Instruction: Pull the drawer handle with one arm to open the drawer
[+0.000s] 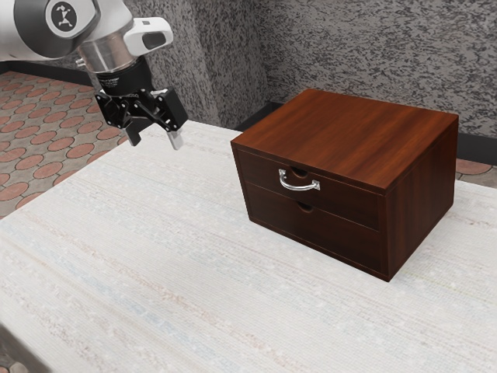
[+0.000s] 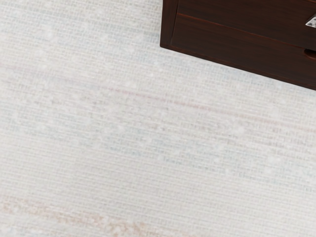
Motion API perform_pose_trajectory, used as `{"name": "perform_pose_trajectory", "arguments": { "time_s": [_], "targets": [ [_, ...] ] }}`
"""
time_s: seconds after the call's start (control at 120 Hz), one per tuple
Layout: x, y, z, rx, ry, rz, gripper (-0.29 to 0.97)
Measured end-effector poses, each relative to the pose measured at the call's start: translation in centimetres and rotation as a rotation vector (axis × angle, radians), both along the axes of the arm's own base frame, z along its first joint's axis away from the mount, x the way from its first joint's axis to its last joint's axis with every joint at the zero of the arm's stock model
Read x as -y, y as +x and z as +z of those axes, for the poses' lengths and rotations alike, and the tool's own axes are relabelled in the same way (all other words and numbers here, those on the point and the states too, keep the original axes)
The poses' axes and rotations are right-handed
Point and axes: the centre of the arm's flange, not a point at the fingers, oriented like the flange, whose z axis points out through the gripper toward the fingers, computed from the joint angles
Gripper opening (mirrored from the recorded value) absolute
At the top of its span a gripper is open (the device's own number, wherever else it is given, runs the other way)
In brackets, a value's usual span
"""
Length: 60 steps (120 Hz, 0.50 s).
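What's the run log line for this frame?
stage: pre-contact | gripper: open, empty, apart from cabinet on exterior view's left | handle: untouched | top drawer: shut

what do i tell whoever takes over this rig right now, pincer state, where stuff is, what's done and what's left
Pincer: open, empty, hanging above the table, off toward the exterior view's left of the cabinet and apart from it.
Cabinet: stands on the table with two drawers. The silver handle is on the upper drawer.
Done: nothing yet. The upper drawer looks shut, its front flush with the cabinet.
Left: bring the pincer to the handle, close on it, and pull the drawer out.
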Motion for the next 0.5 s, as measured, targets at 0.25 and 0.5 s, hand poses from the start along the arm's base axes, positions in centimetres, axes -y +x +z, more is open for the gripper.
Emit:
{"name": "perform_pose_trajectory", "arguments": {
  "time_s": [0.25, 0.5],
  "targets": [
    [-1.3, -4.5, 9.4, 0.186, 0.001, 0.040, 0.68],
    [-1.3, -5.4, 10.9, 0.210, -0.022, 0.043, 0.68]
  ]
}}
